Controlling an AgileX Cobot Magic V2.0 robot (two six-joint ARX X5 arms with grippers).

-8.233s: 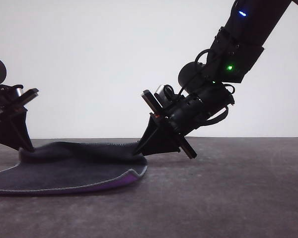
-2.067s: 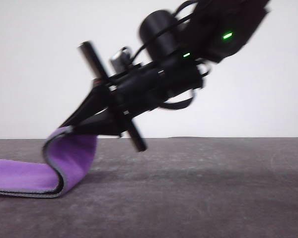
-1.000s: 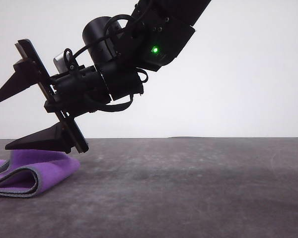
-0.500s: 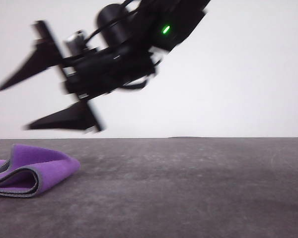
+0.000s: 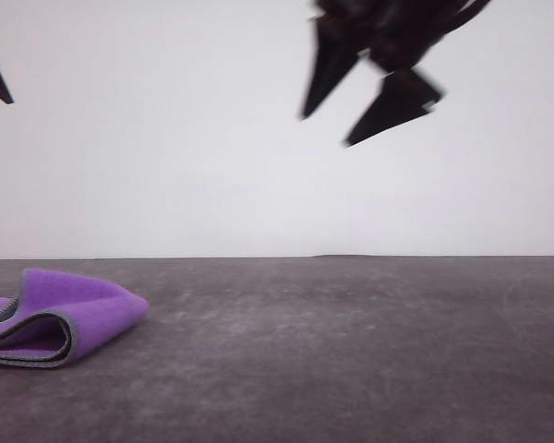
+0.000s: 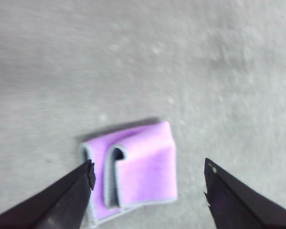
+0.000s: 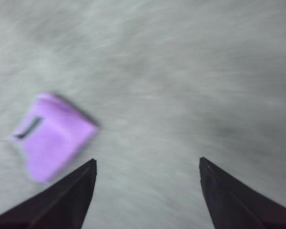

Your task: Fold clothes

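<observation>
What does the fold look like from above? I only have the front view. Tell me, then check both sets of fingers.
Observer: In the left wrist view the cloth is a purple rectangle folded over itself, with its grey stitched edge curling into a slot on top.
Operator: Report the left fingers.
Observer: The left fingers are spread wide above the cloth and hold nothing.
Operator: Now the right.
Observer: The right fingers are open too, over bare table, with the cloth off to one side of them.
</observation>
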